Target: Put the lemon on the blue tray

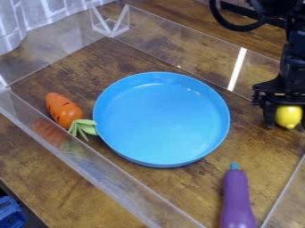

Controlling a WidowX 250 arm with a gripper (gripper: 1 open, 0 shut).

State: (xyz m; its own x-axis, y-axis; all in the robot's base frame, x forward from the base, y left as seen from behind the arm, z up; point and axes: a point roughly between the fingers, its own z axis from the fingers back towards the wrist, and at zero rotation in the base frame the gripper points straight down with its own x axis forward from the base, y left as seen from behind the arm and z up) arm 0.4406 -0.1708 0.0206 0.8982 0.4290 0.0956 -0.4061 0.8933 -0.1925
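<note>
We record first the wooden table (71, 76), its dark grain running under a clear plastic enclosure wall (48, 44) that borders the work area on the left and rear. At the centre sits the blue tray (161, 120), a round shallow dish with a raised rim, lying flat and holding nothing. We note the black robot arm (292, 49) coming down at the right edge, its hand pointing steeply downward. Low in the picture, just right of centre, lies the purple eggplant (238, 200), lengthwise and near the tray's lower right rim without touching it. To the left of the tray we find the orange carrot (62, 109), its green leaves turned toward the dish and almost at the rim. The gripper (286, 109) stands at the table surface, to the right of the tray and apart from its rim. Its jaws are drawn in around the lemon (288, 117) (the black fingers flank the fruit on both sides). The lemon itself rests low, at table level, outside the tray and near the picture's right edge.
</note>
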